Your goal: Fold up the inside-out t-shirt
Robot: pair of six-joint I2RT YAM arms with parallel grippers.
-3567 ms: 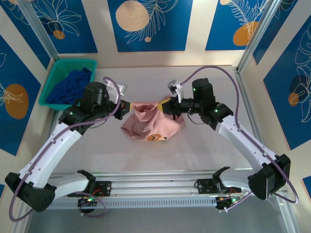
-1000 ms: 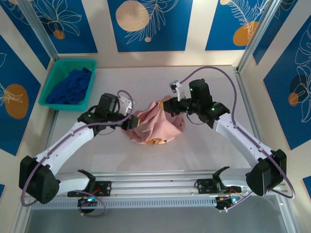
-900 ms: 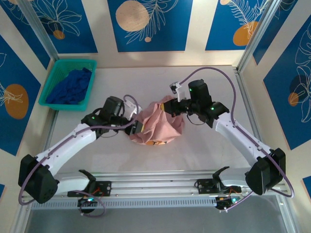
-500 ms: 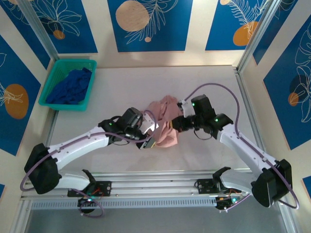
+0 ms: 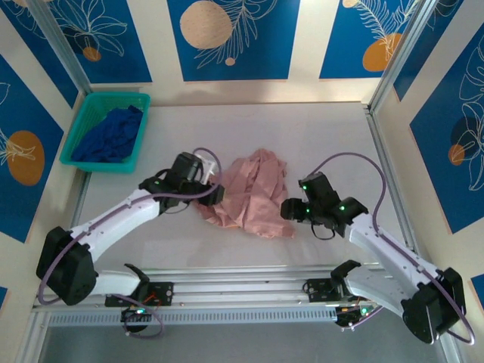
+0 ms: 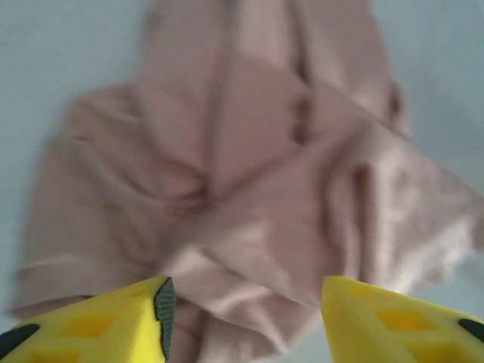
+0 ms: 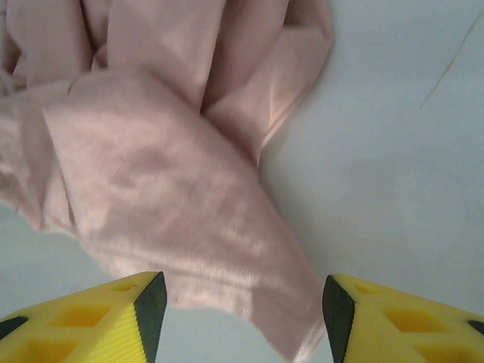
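Left gripper [image 5: 214,195] and right gripper [image 5: 287,209] stand wide and empty, flanking the crumpled pink t-shirt [image 5: 249,193] mid-table [image 5: 325,144], its length roughly far-to-near. Nothing blocks it. The basket [image 5: 113,96] holding a blue garment [image 5: 110,136] sits well apart, far left.

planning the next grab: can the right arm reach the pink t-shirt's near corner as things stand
Probably yes: the right gripper hangs open right at the t-shirt corner, with nothing between them.

The t-shirt [image 5: 249,193] lies crumpled at the middle of the surface [image 5: 325,136]. The left fingers [image 6: 91,325] are at its left edge, the right fingers [image 7: 83,318] by its near right corner. A bin [image 5: 83,121] holding another garment [image 5: 110,136] stands in the far left corner.
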